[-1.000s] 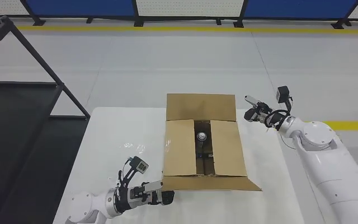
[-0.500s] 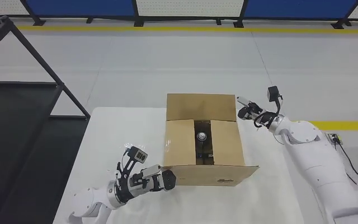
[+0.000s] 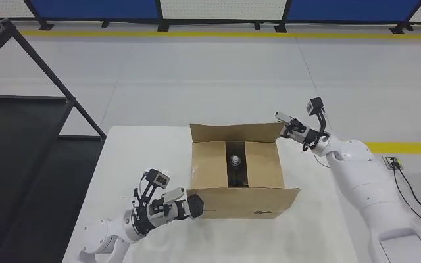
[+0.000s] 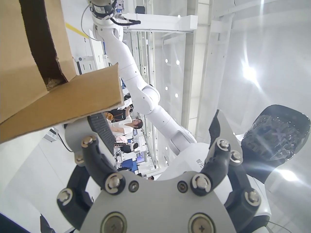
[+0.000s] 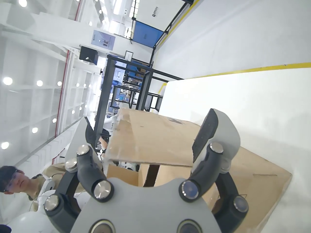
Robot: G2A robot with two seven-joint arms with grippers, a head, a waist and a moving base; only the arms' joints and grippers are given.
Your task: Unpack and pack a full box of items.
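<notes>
Where the two side flaps of the box (image 3: pixel 209 164) fall short of meeting, the top view gives a narrow slot onto the contents. A dark bottle (image 3: pixel 234 160) with a pale round cap stands upright there. More dark items lie beside it toward the near side, possibly a second bottle, but they are too shadowed to tell. The box sits mid-worktop (image 3: pixel 131 164). The near flap (image 3: pixel 240 202) and far flap (image 3: pixel 233 132) are both raised. The left claw (image 3: pixel 191 208) is at the near flap's left end, and the right claw (image 3: pixel 285 123) is at the far flap's right corner.

Left wrist view: the left claw (image 4: pixel 158 124) is spread wide. The near flap (image 4: pixel 73 93) rests by its edge against one finger's ribbed pad (image 4: pixel 102 132). The other finger is well apart from the cardboard, so the flap is not pinched.

Right wrist view: the right claw (image 5: pixel 149 122) is spread. The far flap (image 5: pixel 145 144) has its corner between the two fingers, close to one pad. Whether they touch cannot be told, and the claw is not closed on the flap.
</notes>
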